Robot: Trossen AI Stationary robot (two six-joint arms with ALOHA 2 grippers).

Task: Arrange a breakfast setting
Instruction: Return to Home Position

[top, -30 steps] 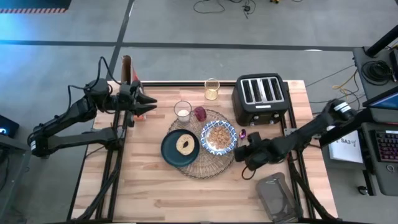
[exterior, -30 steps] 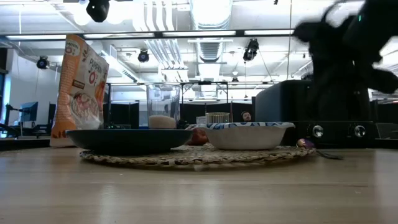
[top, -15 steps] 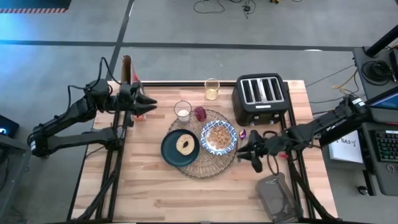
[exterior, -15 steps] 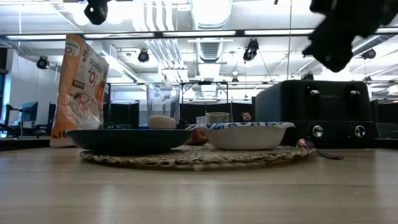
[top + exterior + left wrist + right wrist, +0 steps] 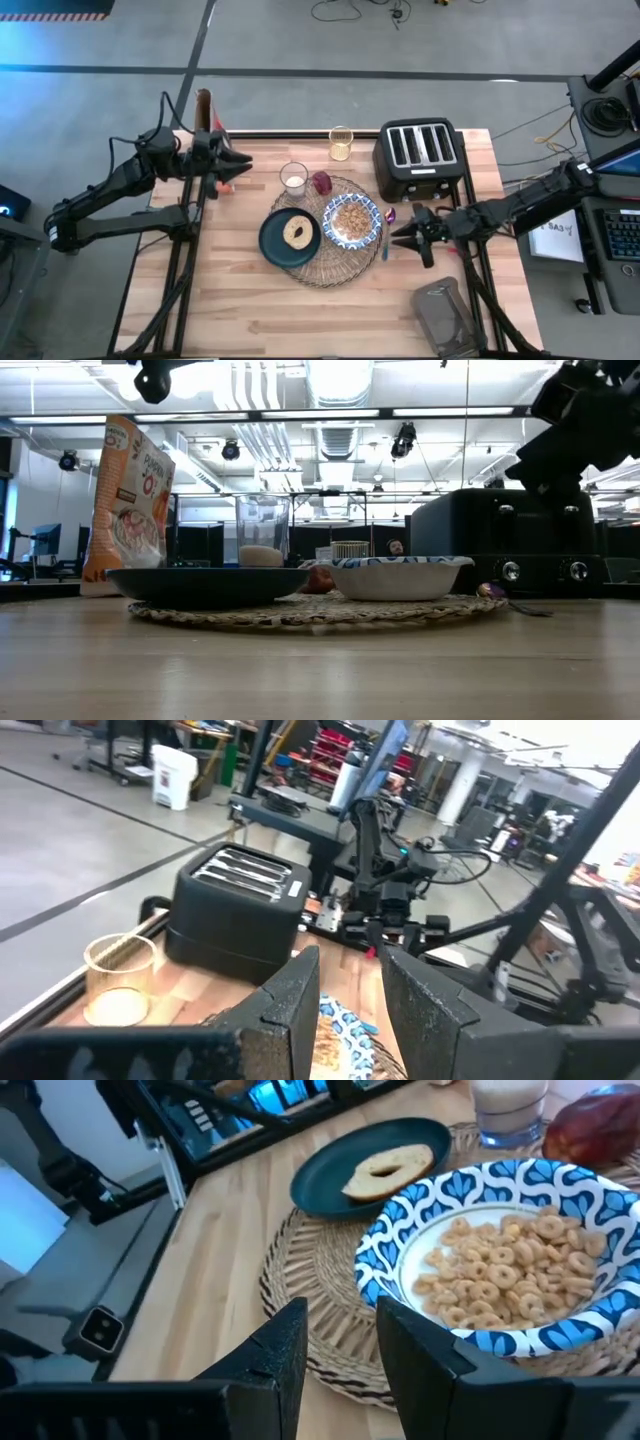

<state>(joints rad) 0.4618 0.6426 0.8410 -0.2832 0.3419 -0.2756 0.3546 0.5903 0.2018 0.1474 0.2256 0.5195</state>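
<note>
The round woven placemat (image 5: 330, 270) lies mid-table. On it stand the dark teal plate (image 5: 272, 245) with a bagel and the blue-and-white bowl (image 5: 335, 222) of cereal, which also shows in the right wrist view (image 5: 420, 1210). The small glass (image 5: 293, 178), holding milk, stands at the mat's far left edge. The spoon (image 5: 386, 232) lies on the table along the mat's right edge. My right gripper (image 5: 400, 240) hangs above the table just right of the spoon, narrowly open and empty (image 5: 340, 1350). My left gripper (image 5: 240, 168) waits at the far left, narrowly open and empty (image 5: 350, 1000).
The black toaster (image 5: 420, 155) stands at the far right. A second glass (image 5: 341, 143) stands left of it. A cereal box (image 5: 207, 118) stands at the far left corner. A red apple (image 5: 322, 183) lies on the mat's far edge. A grey pouch (image 5: 445, 315) lies at the near right.
My right gripper has risen from low beside the spoon and drawn back a little toward the table's right edge, empty. The spoon and the rest of the setting have stayed in place.
</note>
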